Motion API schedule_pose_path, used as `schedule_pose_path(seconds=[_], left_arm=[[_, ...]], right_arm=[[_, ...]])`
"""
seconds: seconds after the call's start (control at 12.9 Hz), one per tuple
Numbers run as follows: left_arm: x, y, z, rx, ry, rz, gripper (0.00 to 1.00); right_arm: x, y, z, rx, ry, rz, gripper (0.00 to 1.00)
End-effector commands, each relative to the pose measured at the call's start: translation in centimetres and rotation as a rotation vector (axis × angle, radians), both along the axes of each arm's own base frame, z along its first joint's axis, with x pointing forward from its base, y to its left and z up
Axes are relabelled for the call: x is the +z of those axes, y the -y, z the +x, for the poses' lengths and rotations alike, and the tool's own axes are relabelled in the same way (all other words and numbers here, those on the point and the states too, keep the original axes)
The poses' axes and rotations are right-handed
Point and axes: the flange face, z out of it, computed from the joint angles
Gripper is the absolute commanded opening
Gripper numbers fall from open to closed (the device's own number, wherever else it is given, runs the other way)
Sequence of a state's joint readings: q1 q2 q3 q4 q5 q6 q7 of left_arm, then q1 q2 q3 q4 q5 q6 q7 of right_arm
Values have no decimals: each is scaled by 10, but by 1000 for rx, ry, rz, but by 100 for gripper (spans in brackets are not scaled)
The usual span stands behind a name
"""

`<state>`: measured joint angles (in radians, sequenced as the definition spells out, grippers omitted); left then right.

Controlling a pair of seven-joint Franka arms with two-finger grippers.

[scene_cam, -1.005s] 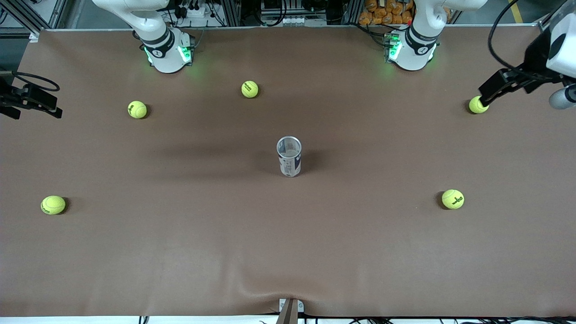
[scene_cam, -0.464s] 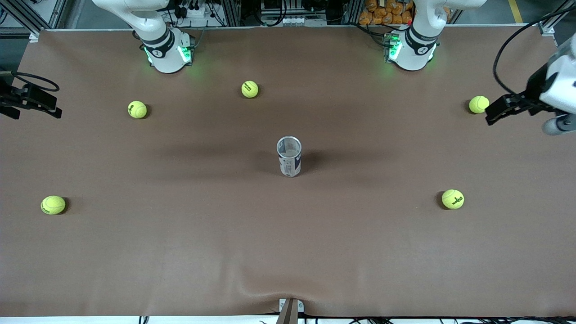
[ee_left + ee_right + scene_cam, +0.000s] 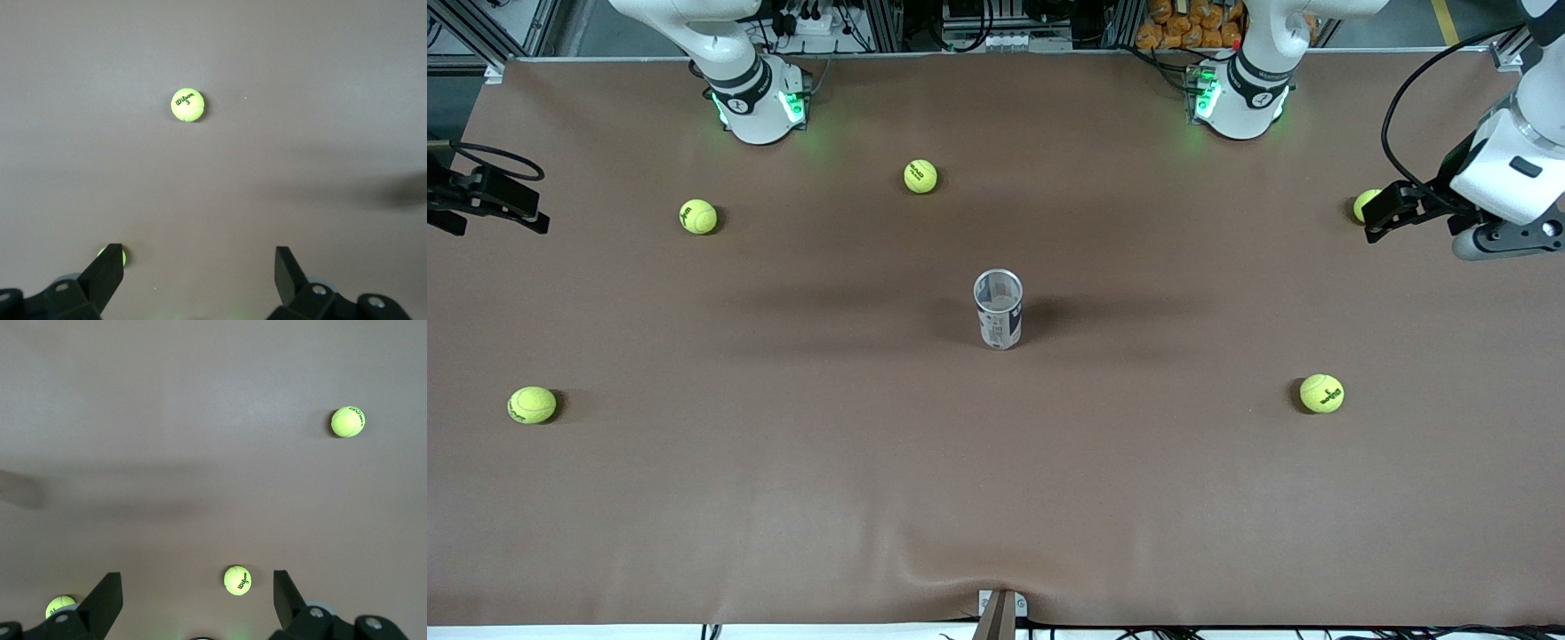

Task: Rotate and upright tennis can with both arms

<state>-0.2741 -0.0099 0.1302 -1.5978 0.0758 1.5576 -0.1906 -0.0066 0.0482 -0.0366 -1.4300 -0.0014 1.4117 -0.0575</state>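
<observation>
Change: the left pincer (image 3: 1371,220) has come down near the edge at the left arm's end of the surface (image 3: 783,498); a second ago its tips hid part of the ball (image 3: 1362,203) there, half a second ago they were off it, now they cover its edge again.
Unchanged: tennis can (image 3: 998,308), the other balls and the right pincer (image 3: 516,212) sit as before.
Tennis can: upright at mid-surface, open silvery rim up, nothing touching it.
Left pincer: fingers (image 3: 107,272) spread wide, holding nothing.
Right pincer: over the edge at the right arm's end, fingers (image 3: 107,597) wide apart, empty, waiting.
Open room: bare cloth all around the can; the balls lie well apart from it, out toward the edges.
</observation>
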Motion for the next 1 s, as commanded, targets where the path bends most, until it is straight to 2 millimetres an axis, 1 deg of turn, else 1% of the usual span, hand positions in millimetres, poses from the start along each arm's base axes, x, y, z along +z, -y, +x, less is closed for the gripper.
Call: schedule_pose_path(seconds=[0.0, 0.31, 0.62, 0.77, 0.85, 0.93], left_arm=[[5, 7, 5, -30, 15, 10, 100], [5, 8, 5, -31, 13, -7, 100], [7, 3, 5, -24, 15, -11, 100], [3, 1, 9, -15, 11, -21, 100], [0, -5, 12, -4, 9, -22, 100], [-1, -4, 12, -4, 6, -26, 100]], right_arm=[[2, -1, 0, -6, -1, -13, 100], [2, 0, 0, -12, -1, -14, 100], [2, -1, 0, -13, -1, -15, 100], [2, -1, 0, -13, -1, -15, 100], [1, -1, 0, -13, -3, -15, 100], [2, -1, 0, -13, -2, -15, 100]])
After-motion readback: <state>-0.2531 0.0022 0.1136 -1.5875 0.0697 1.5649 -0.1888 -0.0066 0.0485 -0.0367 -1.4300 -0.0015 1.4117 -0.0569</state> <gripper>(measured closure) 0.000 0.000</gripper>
